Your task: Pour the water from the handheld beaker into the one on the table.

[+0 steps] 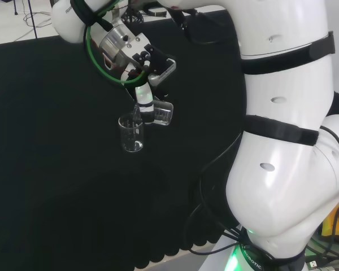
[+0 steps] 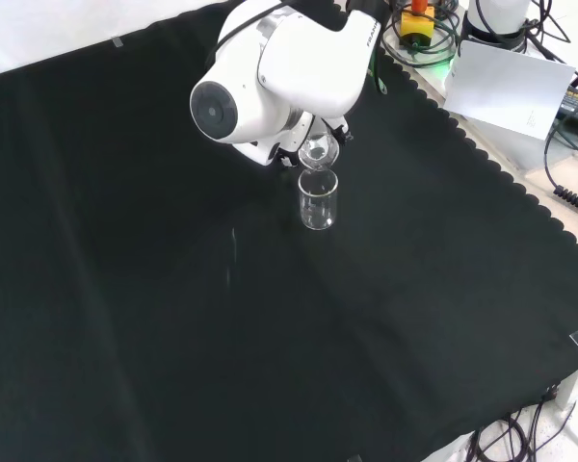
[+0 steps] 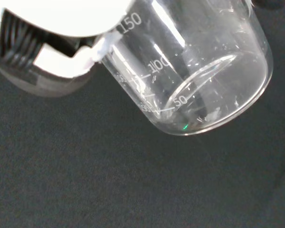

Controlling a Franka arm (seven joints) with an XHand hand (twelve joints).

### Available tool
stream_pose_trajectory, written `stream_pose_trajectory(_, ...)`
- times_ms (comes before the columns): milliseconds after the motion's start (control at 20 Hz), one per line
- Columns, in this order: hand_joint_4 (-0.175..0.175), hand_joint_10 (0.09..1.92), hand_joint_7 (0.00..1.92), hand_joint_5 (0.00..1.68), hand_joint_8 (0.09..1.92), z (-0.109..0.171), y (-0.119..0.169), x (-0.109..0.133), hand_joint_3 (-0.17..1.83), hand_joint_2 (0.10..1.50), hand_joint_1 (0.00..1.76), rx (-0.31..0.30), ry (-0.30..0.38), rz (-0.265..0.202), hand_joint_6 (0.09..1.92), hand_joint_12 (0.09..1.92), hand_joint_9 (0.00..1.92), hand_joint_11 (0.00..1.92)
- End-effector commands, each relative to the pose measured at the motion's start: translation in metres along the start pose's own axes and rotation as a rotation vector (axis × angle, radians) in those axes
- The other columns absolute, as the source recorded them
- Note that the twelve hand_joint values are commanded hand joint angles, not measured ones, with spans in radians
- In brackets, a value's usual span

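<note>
Handheld beaker (image 1: 161, 113) tipped on its side, mouth over the rim of the upright beaker (image 1: 131, 133) standing on the counter (image 1: 56, 169). Hand (image 1: 144, 97) grips the tipped beaker, fingers curled round its wall. Wrist view: the held beaker's graduated wall is close, with droplets inside; water level hard to read. Contents of the standing beaker unclear. Front view: arm link (image 2: 270, 77) hides the hand.

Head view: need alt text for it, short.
The hand holds a clear beaker tipped on its side, its mouth over an upright clear beaker on the table. Both are above the black cloth, left of the arm's big white links.
</note>
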State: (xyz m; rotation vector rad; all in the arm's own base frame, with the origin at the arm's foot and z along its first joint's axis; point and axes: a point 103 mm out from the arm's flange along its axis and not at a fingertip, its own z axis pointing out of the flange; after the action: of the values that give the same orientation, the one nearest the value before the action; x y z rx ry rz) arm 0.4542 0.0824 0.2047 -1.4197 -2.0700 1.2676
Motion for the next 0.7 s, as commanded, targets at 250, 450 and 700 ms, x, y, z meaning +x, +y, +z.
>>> stream_pose_trajectory(250, -0.175, 0.10, 1.34, 1.28, 0.66, -0.0019, -0.0029, 0.0021, 0.77, 0.59, 1.31, 0.019, -0.030, 0.030, 0.68, 0.63, 1.73, 1.46)
stream_pose_trajectory(450, -0.175, 0.11, 1.33, 1.28, 0.66, -0.0032, -0.0034, 0.0043, 0.77, 0.58, 1.31, 0.033, -0.042, 0.036, 0.68, 0.63, 1.73, 1.46)
stream_pose_trajectory(700, -0.175, 0.11, 1.33, 1.28, 0.66, -0.0070, -0.0032, 0.0105, 0.77, 0.58, 1.31, 0.043, -0.054, 0.041, 0.68, 0.63, 1.73, 1.46)
